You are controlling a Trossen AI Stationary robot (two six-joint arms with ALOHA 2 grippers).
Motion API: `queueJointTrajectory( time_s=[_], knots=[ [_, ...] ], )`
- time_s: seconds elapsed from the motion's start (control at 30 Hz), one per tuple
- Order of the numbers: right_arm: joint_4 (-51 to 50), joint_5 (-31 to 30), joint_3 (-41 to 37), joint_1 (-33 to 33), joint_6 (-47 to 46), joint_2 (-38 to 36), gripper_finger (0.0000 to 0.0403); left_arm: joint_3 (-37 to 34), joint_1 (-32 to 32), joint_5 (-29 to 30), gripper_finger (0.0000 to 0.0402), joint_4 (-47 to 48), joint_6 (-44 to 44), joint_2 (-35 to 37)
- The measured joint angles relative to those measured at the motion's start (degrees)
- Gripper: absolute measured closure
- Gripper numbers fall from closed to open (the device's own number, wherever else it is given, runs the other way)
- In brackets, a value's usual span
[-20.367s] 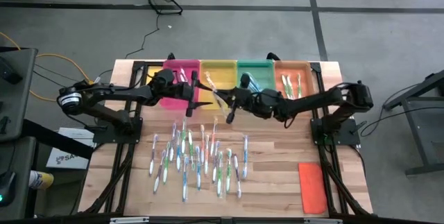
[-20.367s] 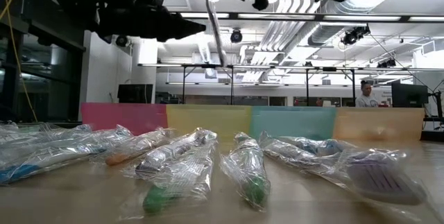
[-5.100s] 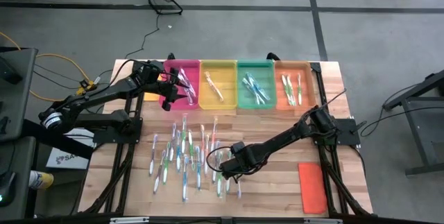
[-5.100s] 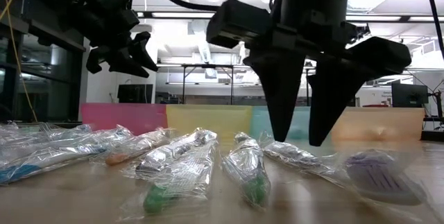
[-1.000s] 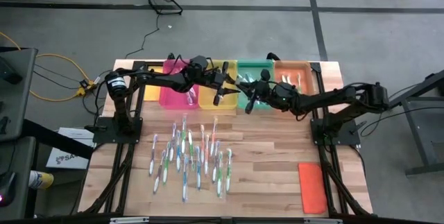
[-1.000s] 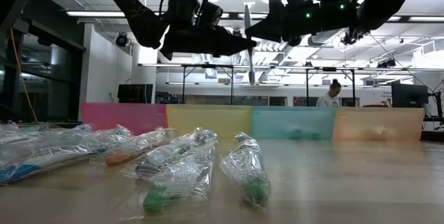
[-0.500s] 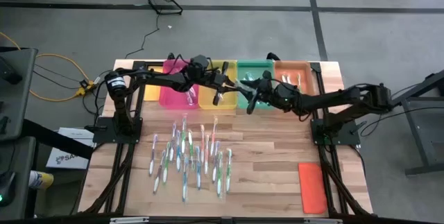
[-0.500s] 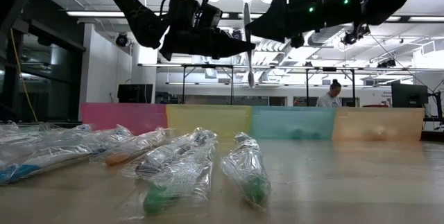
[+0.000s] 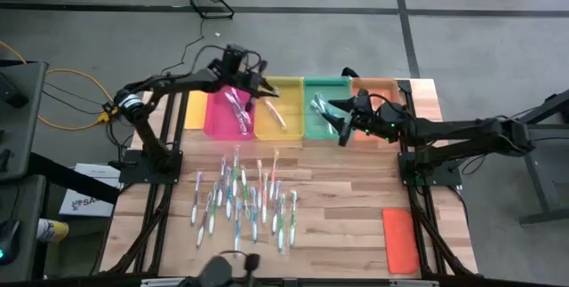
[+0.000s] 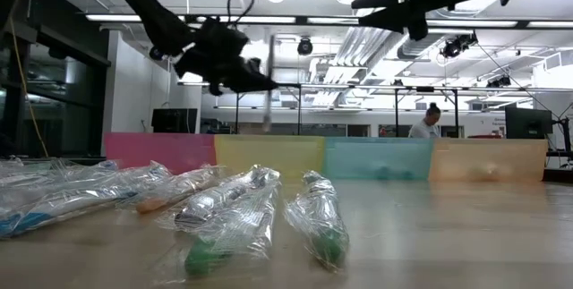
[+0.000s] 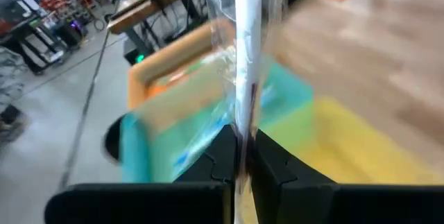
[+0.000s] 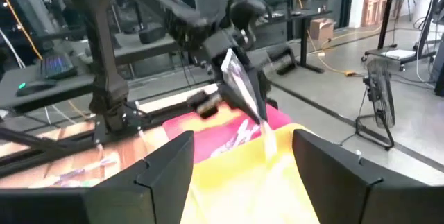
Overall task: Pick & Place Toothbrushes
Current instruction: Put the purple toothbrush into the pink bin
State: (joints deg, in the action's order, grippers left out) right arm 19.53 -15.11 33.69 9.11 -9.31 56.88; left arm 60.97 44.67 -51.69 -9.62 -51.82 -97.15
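The wooden surface (image 9: 356,189) carries a spread of wrapped toothbrushes (image 9: 242,200); in the low view their wrappers blur the handle colours. Four trays (image 9: 280,107) line the far edge, with wrapped toothbrushes in the pink, yellow and green ones. The left gripper (image 9: 260,88), above the pink and yellow trays, has fingers clenched on one wrapped toothbrush (image 11: 247,57), pinched between them and standing beyond their tips. The right gripper (image 9: 340,120), over the green tray, has fingers spread, empty.
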Motion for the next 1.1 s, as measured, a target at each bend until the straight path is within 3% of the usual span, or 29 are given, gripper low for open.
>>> queueJointTrajectory(
  time_s=[0.17,0.33,0.4,0.5,0.87,1.1],
  knots=[
    [-2.5,0.0,0.0,-0.1,0.0,-0.5,0.0168,0.0,2.3,5.4,0.039,17.4,-18.9,5.6],
    [-4.7,0.0,0.0,-0.1,0.3,-0.2,0.0168,0.0,2.1,25.0,0.039,31.5,-38.7,8.3],
    [-5.1,0.1,0.0,-0.1,0.4,-0.2,0.0168,0.0,1.8,33.0,0.039,35.3,-44.1,8.3],
    [-5.7,-0.2,0.0,0.0,0.5,-0.2,0.0168,0.0,1.8,40.2,0.039,38.2,-47.7,8.3],
    [-6.7,-0.4,0.0,0.0,1.6,-0.2,0.0168,-1.4,1.3,50.0,0.039,42.7,-61.1,8.1],
    [-7.7,-0.3,0.0,0.0,1.5,-0.2,0.0168,-4.4,1.4,51.4,0.0385,41.4,-63.4,8.1]
  ],
)
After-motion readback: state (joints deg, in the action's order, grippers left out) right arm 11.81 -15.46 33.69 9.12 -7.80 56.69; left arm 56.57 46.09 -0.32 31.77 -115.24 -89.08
